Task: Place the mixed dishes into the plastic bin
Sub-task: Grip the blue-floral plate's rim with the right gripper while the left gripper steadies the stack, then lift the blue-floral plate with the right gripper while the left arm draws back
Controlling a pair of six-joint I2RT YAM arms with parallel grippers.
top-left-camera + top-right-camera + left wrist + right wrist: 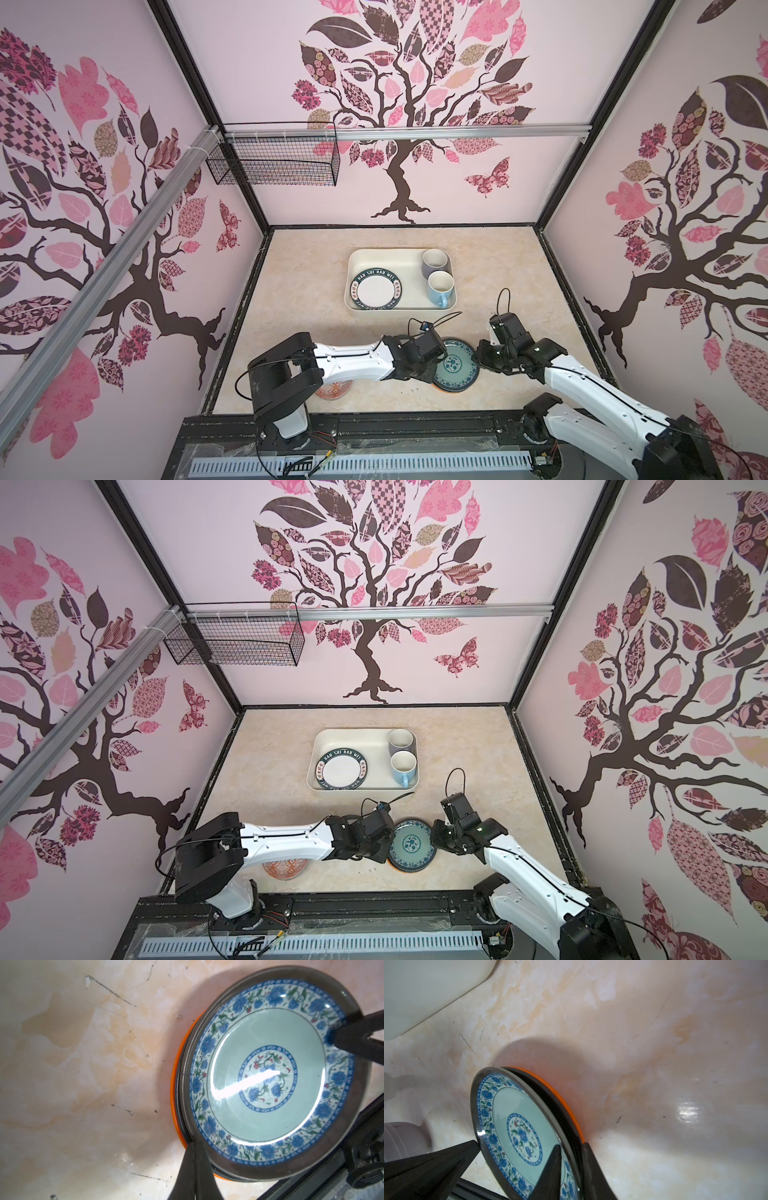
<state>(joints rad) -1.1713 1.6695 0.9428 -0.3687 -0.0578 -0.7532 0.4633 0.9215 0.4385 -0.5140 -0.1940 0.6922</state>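
Lower centre in a top view, teal patterned plate (455,365) sits on orange/black plate (557,1095). Left gripper (194,1147), clenched empty, braces its rim; right gripper (571,1145) straddles both rims, grip unclear, and may drag both up.

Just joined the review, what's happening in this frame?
Both grippers are on the teal patterned plate, stacked on the orange/black plate on the table. The left gripper, shut, butts one edge; the right gripper straddles the opposite rim. The plastic bin already holds the white plate, lavender mug and light-blue mug. The orange-patterned bowl sits on the table too.
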